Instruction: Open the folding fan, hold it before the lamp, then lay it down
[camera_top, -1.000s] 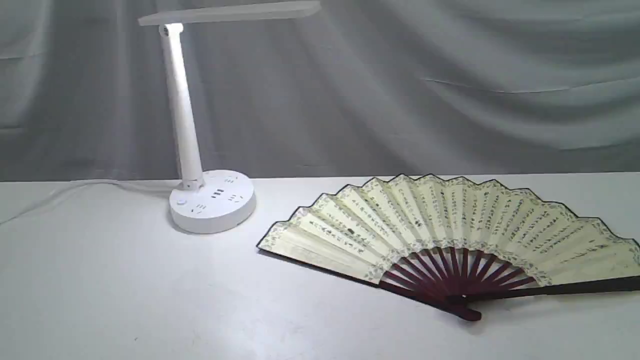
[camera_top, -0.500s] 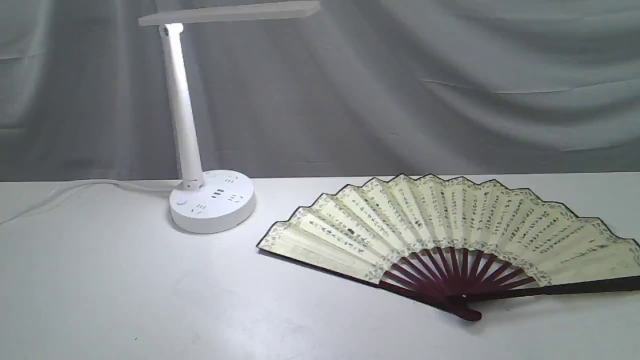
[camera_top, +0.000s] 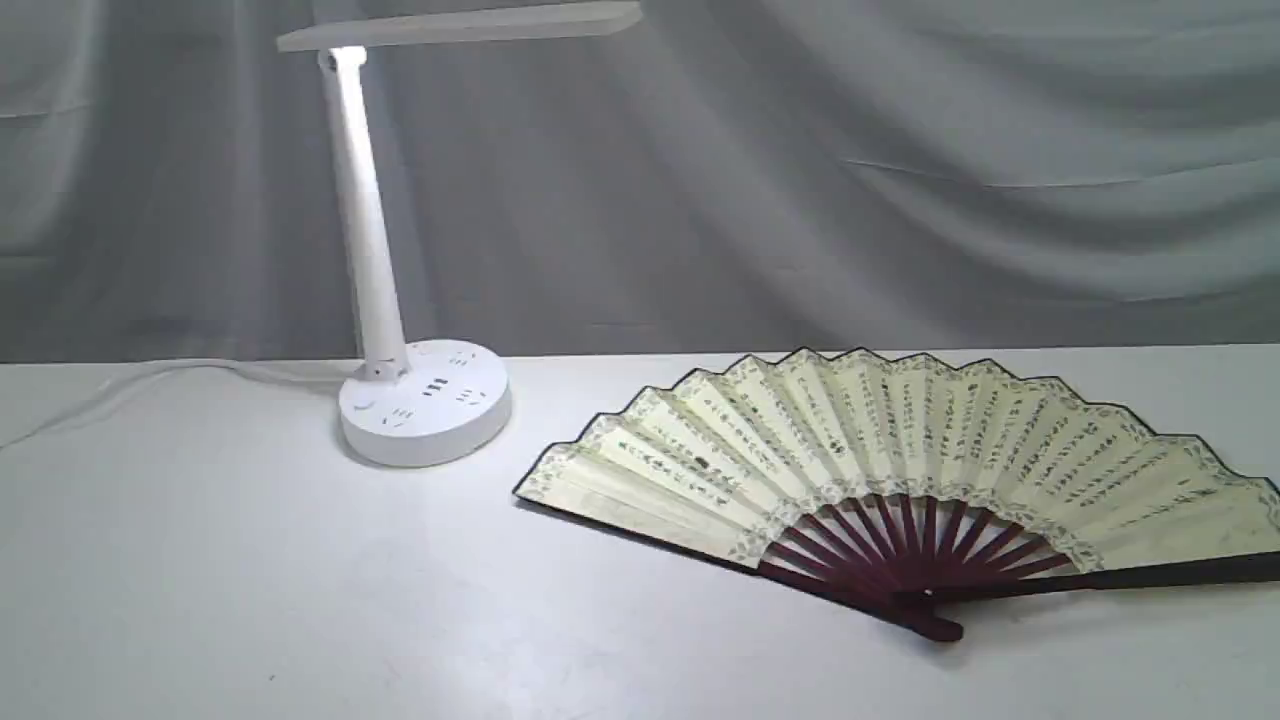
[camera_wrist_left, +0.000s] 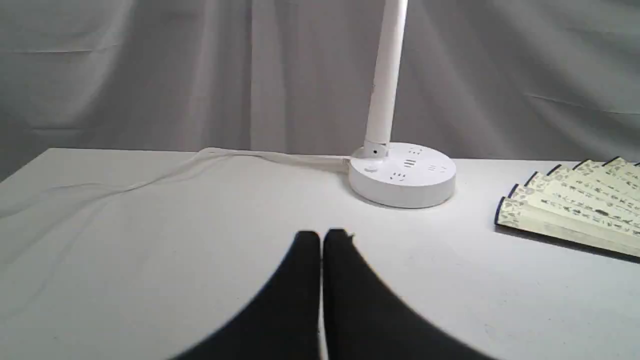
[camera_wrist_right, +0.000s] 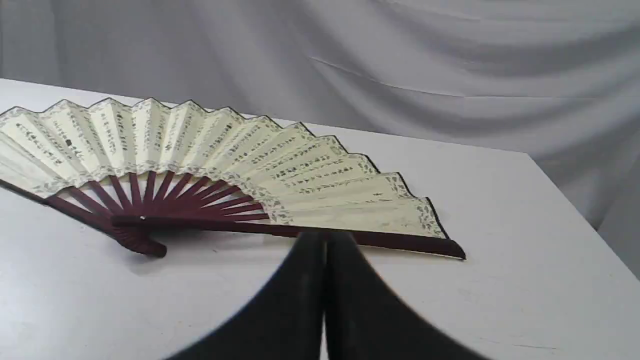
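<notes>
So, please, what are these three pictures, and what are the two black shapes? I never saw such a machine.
It is a robot with two arms. One camera stands off the arms: it shows a white table, the lamp and the folding fan, open and lying flat, apart from the lamp. The other two cameras sit on the wrists. The black shapes are the left gripper and the right gripper, each shut, holding nothing.
</notes>
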